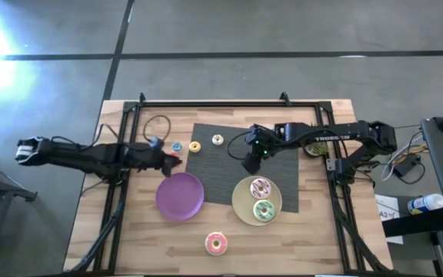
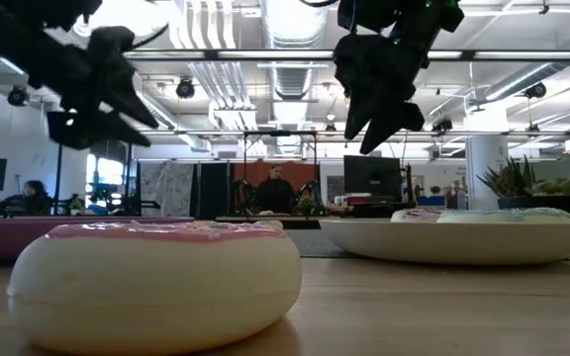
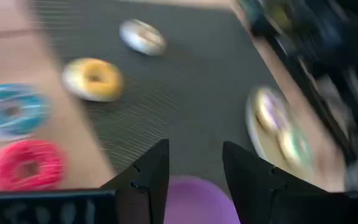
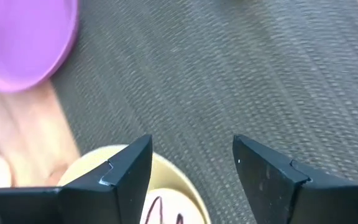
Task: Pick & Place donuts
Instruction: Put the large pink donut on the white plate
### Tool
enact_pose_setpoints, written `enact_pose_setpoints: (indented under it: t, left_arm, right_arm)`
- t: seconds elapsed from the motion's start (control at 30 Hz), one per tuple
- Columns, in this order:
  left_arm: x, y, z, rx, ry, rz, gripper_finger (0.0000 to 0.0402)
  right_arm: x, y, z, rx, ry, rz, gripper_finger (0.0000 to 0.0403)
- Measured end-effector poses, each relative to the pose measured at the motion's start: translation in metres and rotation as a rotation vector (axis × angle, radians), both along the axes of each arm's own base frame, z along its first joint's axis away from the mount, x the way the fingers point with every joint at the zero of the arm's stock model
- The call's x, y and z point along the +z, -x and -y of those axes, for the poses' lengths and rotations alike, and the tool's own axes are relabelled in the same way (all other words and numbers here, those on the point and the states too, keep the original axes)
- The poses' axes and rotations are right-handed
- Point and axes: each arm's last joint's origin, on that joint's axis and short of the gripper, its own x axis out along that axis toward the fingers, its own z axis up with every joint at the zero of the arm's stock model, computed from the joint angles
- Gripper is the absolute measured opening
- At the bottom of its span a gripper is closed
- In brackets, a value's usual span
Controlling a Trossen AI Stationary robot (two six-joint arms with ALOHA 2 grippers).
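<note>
Four tiny donuts lie near the mat's far left corner: red (image 3: 27, 165) and blue (image 3: 8, 111) on the wood, yellow (image 1: 194, 146) and white (image 1: 218, 139) on the dark mat. The white-brown donut (image 1: 261, 187) and the green donut (image 1: 264, 210) lie on the cream plate (image 1: 241, 209). The pink donut (image 1: 216, 244) sits on the wood near the table's near edge. My left gripper (image 1: 164, 161) is open, beside the red donut and over the purple plate's far edge. My right gripper (image 1: 251, 164) is open above the mat, just beyond the cream plate.
The purple plate (image 1: 180, 195) lies to the left of the cream plate, partly on the dark mat (image 1: 221, 173). A black metal frame (image 1: 229, 104) runs round the table's edges. Cables lie off the table's right side. People show in the room beyond.
</note>
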Motion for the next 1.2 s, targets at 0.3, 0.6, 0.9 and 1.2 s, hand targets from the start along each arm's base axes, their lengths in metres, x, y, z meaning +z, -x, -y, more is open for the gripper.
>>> enact_pose_setpoints:
  t: [0.3, 0.6, 0.9, 1.2]
  left_arm:
    - [0.016, -0.03, 0.021, -0.265, -0.113, -0.12, 0.0124]
    - [0.021, -0.049, 0.064, -0.5, -0.226, -0.235, 0.0124]
    - [-0.003, -0.083, 0.092, -0.578, -0.248, -0.274, 0.0124]
    - [-0.016, -0.137, 0.13, -0.731, -0.267, -0.288, 0.0124]
  right_arm:
    - [0.0, -0.001, -0.008, 0.049, -0.006, -0.001, 0.0214]
    - [0.0, -0.002, -0.031, 0.151, 0.003, -0.001, 0.0214]
    - [0.001, 0.001, -0.044, 0.113, -0.018, -0.022, 0.0214]
    - [0.01, 0.026, -0.078, 0.105, -0.022, -0.124, 0.0214]
